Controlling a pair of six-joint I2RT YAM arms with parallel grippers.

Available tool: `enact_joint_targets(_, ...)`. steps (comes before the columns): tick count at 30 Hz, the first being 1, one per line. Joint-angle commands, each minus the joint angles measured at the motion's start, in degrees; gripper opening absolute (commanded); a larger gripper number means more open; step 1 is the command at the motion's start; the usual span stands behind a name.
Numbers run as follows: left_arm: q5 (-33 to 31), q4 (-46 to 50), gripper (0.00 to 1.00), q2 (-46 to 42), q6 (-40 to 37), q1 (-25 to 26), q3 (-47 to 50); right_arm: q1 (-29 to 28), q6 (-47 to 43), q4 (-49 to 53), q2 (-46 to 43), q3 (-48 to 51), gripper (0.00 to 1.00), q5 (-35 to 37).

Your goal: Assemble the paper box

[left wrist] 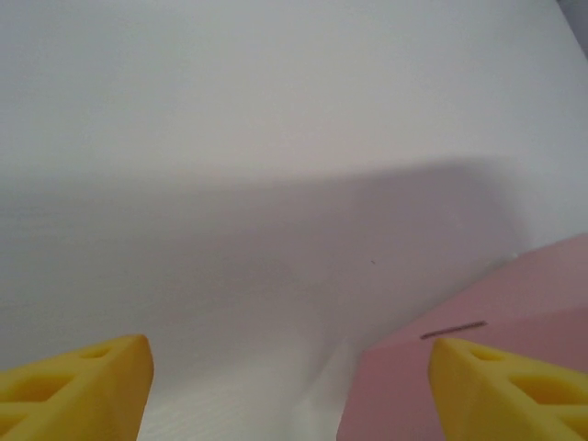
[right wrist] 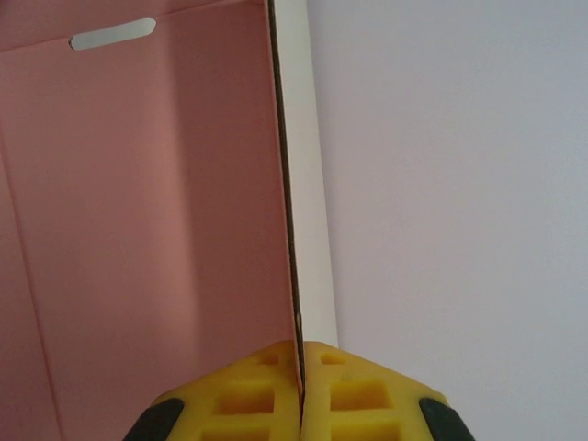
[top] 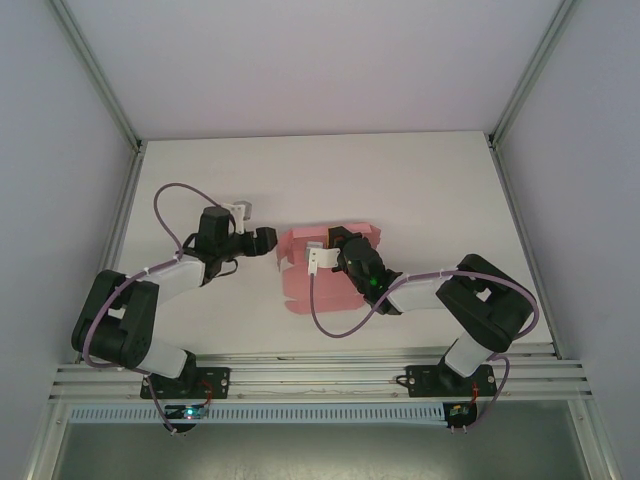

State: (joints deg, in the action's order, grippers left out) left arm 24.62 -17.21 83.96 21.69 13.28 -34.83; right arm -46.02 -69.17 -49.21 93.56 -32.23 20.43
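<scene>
It looked like a robotics lab cell: a bare white table (top: 430,190) boxed in by plain panels (top: 320,60) and aluminium posts (top: 97,75), a left arm (top: 175,275) and a right arm (top: 430,292) bolted to a slotted rail (top: 320,375).

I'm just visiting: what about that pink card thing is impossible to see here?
- Top view: the right arm covers the middle of the thin pink card box, hiding its folds there.
- Left wrist view: the picture's edges cut the box off beyond one slotted part.
- Right wrist view: the right fingers hide the card edge they pinch; the rest runs out of frame.
</scene>
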Motion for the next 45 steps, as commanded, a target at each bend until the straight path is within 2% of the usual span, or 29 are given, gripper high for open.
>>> enact_joint_targets(1, 4.8, -5.2, 0.76, 0.6, -3.6, 1.9, 1.8, -0.5, 1.6, 1.0, 0.2, -1.4, 0.00, 1.2)
enact_joint_targets(12, 5.8, -5.6, 0.63, 4.1, -7.2, 6.6, 1.2, -0.5, 2.0, 1.5, 0.4, -1.4, 0.00, 1.7)
enact_joint_targets(16, 6.5, -7.4, 0.61, 4.5, -7.5, 8.1, 1.7, -0.6, 2.1, 1.5, 0.4, -1.2, 0.00, 1.8)
enact_joint_targets(19, 3.0, -9.6, 0.56, 4.5, -7.8, 9.6, 3.1, -0.5, 2.3, 1.3, 0.3, -1.1, 0.00, 2.1)
enact_joint_targets(21, 1.5, -15.0, 0.52, 4.6, -7.6, 10.5, 5.6, -0.6, 2.6, 1.3, 0.1, -0.9, 0.00, 2.3)
enact_joint_targets(28, 2.9, -24.3, 0.52, 5.2, -7.9, 11.4, 9.7, -0.7, 2.8, 1.5, 0.9, -0.9, 0.00, 2.8)
enact_joint_targets(31, 0.6, -28.9, 0.52, 5.9, -7.7, 11.8, 11.5, -0.9, 2.9, 1.5, 1.1, -0.7, 0.00, 2.7)
enact_joint_targets(34, -3.1, -29.2, 0.52, 6.1, -7.2, 11.8, 10.8, -0.9, 3.0, 2.0, 1.2, -0.8, 0.00, 2.9)
enact_joint_targets(45, -0.2, -28.7, 0.56, 9.1, -9.1, 12.9, 7.3, -1.7, 3.2, 3.7, 1.0, -0.9, 0.00, 2.8)
